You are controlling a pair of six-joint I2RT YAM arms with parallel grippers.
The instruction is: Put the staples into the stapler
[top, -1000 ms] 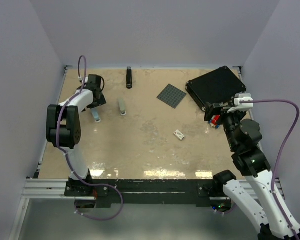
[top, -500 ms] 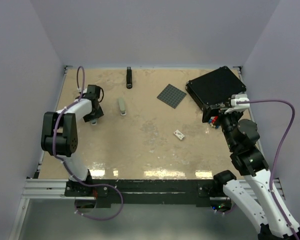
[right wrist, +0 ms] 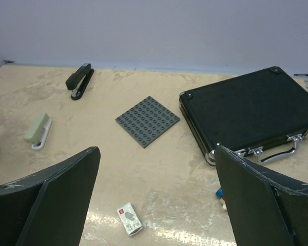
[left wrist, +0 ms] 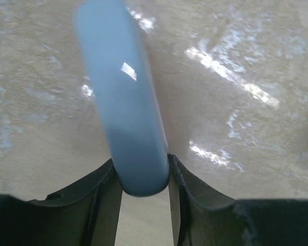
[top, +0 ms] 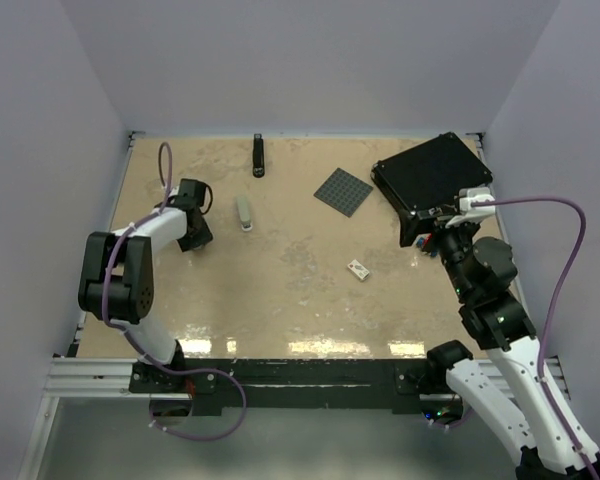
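Observation:
A pale blue oblong stapler part (left wrist: 124, 97) lies on the table with its near rounded end between my left gripper's (left wrist: 142, 171) fingers. Both fingers touch its sides, and the gripper is still closing on it. From above, the left gripper (top: 193, 236) covers that part at the left of the table. The grey-green stapler (top: 244, 212) (right wrist: 37, 129) lies a little to its right. The white staples box (top: 358, 269) (right wrist: 130, 219) lies mid-table. My right gripper (top: 425, 228) (right wrist: 156, 154) hangs wide open and empty, above and to the right of the box.
A slim black stapler (top: 259, 155) (right wrist: 79, 80) lies at the far edge. A grey studded baseplate (top: 343, 191) (right wrist: 147, 121) and a black case (top: 432, 176) (right wrist: 251, 110) sit at the back right. Red-and-blue toy bricks (right wrist: 220, 196) lie beside the right finger.
The left gripper came down over the pale blue part and is closing from wide open onto its end. The right arm shifted slightly and stayed open.

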